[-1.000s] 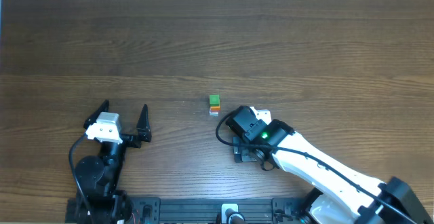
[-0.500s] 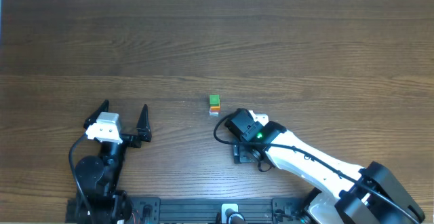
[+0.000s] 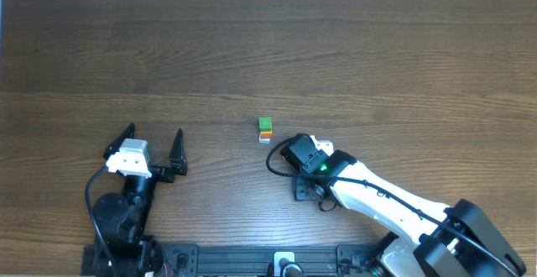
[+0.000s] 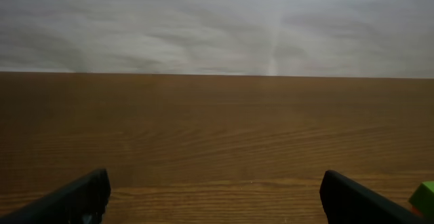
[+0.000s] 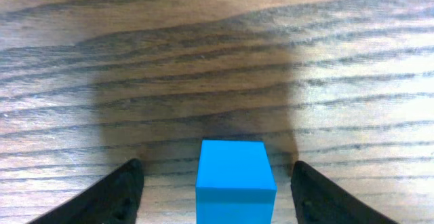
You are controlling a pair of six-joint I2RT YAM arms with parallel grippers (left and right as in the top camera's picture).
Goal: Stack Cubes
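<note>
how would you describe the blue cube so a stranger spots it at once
Start at the right arm on the wooden table. Between its open fingers lies the blue cube. It is single and blue, unlike the nearby stack of cubes, topped green.

Seen from above, the table point(image 3: 268, 42) is lit softly and evenly from overhead. A pale sheen lies on the wood toward 6 o'clock, and the shadows there are short and weak. Under my right pincer point(image 5: 217, 187) a wide, soft shadow darkens the wood around the blue cube point(image 5: 235, 161), whose top face is brighter than its front. My fingers point(image 5: 108, 197) are dark and blurred, while the wood grain is clear. In my left wrist view the far wall point(image 4: 203, 20) is hazy, with one faint bright streak.
</note>
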